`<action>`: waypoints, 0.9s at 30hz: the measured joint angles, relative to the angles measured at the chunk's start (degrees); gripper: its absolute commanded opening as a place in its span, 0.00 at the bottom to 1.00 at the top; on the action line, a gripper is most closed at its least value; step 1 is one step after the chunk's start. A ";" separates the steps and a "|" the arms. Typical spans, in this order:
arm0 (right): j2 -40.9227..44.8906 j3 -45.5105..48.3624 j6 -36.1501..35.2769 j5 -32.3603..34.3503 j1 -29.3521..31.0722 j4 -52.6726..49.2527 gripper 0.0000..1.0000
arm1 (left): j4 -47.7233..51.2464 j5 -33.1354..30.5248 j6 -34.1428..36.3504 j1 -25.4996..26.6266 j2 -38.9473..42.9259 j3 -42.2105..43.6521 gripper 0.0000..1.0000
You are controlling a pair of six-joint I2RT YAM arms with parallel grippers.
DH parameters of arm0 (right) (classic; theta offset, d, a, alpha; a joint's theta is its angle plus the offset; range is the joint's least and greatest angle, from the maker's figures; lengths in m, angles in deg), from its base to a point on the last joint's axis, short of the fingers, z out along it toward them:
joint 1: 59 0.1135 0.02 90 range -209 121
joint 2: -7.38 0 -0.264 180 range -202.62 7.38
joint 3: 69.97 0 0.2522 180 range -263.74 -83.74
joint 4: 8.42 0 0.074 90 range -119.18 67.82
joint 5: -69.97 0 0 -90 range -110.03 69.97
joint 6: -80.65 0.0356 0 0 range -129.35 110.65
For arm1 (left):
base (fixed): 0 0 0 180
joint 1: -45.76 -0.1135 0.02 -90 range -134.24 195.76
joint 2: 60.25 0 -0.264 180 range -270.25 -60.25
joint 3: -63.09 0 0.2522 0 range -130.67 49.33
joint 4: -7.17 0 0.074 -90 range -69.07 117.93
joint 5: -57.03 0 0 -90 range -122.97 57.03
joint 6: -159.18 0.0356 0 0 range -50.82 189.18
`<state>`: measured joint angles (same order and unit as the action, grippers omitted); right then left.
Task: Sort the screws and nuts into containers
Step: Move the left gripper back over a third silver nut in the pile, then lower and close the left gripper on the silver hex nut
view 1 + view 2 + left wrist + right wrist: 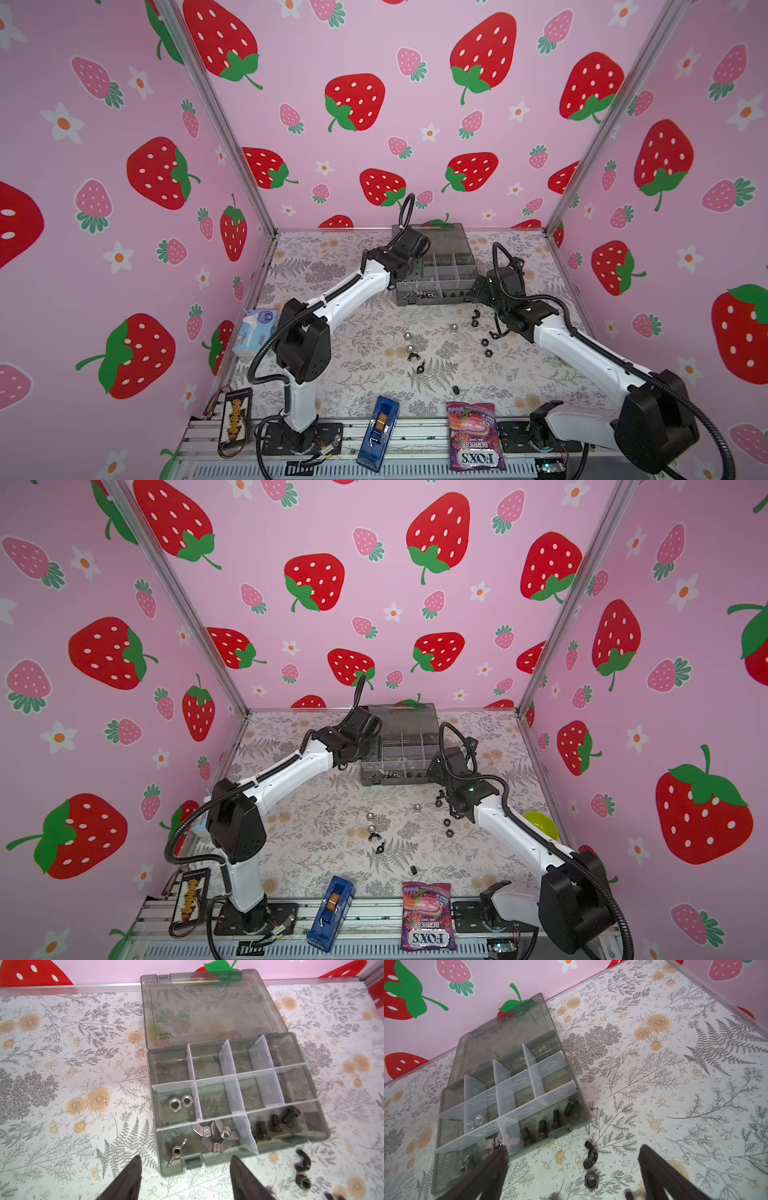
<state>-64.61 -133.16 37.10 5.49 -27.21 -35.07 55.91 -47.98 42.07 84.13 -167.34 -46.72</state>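
Showing FOX'S BERRIES bag point(476, 436), lid point(209, 1009) lettering unclear

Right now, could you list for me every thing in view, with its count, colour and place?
organiser box: one, smoky grey, lid open, far middle of table
screws: four, black, box's near right cell
hex nuts: two, silver, middle row's left cell
wing nuts: several, silver, near left cell
dome nuts: three, silver, loose mid-table
loose nuts: about seven, black, table before the box
narrow box: one, blue, front edge
candy bag: one, purple, front edge
tissue pack: one, pale blue, left edge
ball: one, yellow-green, right edge
left gripper: open, by near left cell
right gripper: open, above loose black nuts
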 measured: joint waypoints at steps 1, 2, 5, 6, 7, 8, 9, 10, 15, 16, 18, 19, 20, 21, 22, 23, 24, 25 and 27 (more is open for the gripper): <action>0.00 0.00 0.02 0.07 0.00 -0.02 1.00 | 0.04 0.00 -0.20 0.42 1.49 2.08 0.71; 0.00 0.02 0.04 0.15 0.00 -0.04 1.00 | -0.20 0.00 -0.42 0.79 2.58 3.93 0.72; 0.00 0.22 0.20 0.42 -0.11 -0.09 1.00 | -0.22 0.24 -1.25 2.03 5.90 11.19 0.73; -0.02 0.28 0.24 0.46 -0.20 -0.28 1.00 | -0.22 0.57 -1.42 2.56 6.82 13.77 0.74; -0.09 0.33 0.24 0.55 -0.33 -0.52 1.00 | -0.13 0.74 -1.53 3.08 7.50 16.02 0.74; -0.22 0.31 0.26 0.59 -0.44 -0.66 1.00 | -0.02 1.09 -1.64 3.63 8.04 17.94 0.74; -0.39 0.31 0.26 0.61 -0.57 -0.85 1.00 | 0.11 1.55 -1.77 4.28 8.46 20.00 0.74; -0.61 0.31 0.26 0.63 -0.61 -1.07 1.00 | 0.02 1.95 -1.90 4.76 8.76 21.49 0.74; -1.44 0.31 0.31 0.61 -0.85 -1.75 1.00 | 0.00 4.50 -3.80 6.97 9.09 27.17 0.68; -1.44 0.33 0.33 0.61 -0.85 -1.75 1.00 | 0.02 4.90 -4.24 7.23 9.03 27.41 0.67; -1.44 0.31 0.39 0.59 -0.83 -1.70 1.00 | -0.46 5.49 -5.05 7.67 8.83 27.47 0.66; -1.46 0.33 0.42 0.57 -0.85 -1.70 1.00 | -0.79 5.86 -5.55 7.78 8.66 27.50 0.65; -1.46 0.33 0.42 0.57 -0.85 -1.70 1.00 | -1.03 6.16 -5.86 7.82 8.46 27.50 0.64; -1.46 0.33 0.42 0.55 -0.85 -1.68 1.00 | -1.44 6.56 -6.14 7.91 8.11 27.54 0.63; -1.51 0.31 0.42 0.55 -0.83 -1.68 1.00 | -1.77 6.84 -6.29 7.93 7.65 27.56 0.62; -1.55 0.31 0.42 0.55 -0.85 -1.70 1.00 | -2.01 7.13 -6.40 7.93 7.17 27.56 0.61; -1.64 0.33 0.42 0.55 -0.85 -1.70 1.00 | -2.19 7.34 -6.51 7.93 6.49 27.56 0.61; -1.68 0.31 0.42 0.55 -0.85 -1.70 1.00 | -2.32 7.63 -6.58 7.93 5.79 27.56 0.60; -1.75 0.33 0.44 0.55 -0.85 -1.70 1.00 | -2.49 8.04 -6.56 7.98 4.46 27.54 0.58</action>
<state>-66.36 -132.84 37.54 6.03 -28.06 -36.77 53.42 -39.93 35.51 92.11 -162.88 -19.18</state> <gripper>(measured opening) 0.996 0.599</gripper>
